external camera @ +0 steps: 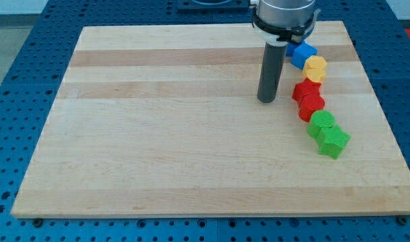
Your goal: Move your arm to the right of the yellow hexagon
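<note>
looking down on the wooden board (pixel 191 134), you've got my tip (pixel 267 101) planted on the surface, right of centre and toward the far side. no pincer on this rig, just the dark rod, so released or clenched doesn't apply, and it grasps nothing.

over on the right runs a chain of blocks, far to near. two blue blocks sit at the far end, the farther one partly hidden behind the rod, the nearer one a cube. touching it on the near side is the yellow hexagon (pixel 315 68), your target. then the two red blocks (pixel 308 98), packed together, and nearest you the two green blocks (pixel 328 132), the nearer one looking star-like.

my tip stands left of the chain, just beside the red pair and apart from it, and left and slightly nearer than the yellow hexagon.
</note>
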Robot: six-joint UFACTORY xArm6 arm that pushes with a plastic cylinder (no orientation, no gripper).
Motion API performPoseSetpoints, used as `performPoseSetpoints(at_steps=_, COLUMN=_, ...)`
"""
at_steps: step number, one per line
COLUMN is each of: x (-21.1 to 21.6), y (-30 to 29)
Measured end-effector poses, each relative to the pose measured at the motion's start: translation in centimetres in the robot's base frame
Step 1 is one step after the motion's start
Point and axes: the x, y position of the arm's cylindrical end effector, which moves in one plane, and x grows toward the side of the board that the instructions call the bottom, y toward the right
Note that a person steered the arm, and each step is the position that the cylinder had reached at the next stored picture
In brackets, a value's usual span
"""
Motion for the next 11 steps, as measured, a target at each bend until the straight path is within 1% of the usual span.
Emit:
performPoseSetpoints(at_steps=1, x=-0.3, y=0.0)
performPoseSetpoints(at_steps=2, x=-3.6, y=0.0)
performPoseSetpoints(at_steps=3, x=-10.0, y=0.3)
performPoseSetpoints(at_steps=4, x=-17.7, y=0.8)
performPoseSetpoints(at_steps=5, x=-22.0, y=3.4)
performPoseSetpoints(at_steps=6, x=-22.1, y=11.4)
performPoseSetpoints(at_steps=7, x=-20.0, y=22.5)
performPoseSetpoints(at_steps=8, x=-18.2, y=25.0)
performPoseSetpoints(at_steps=9, x=-17.1, y=25.0)
performPoseSetpoints(at_steps=11, x=-7.7, y=24.9)
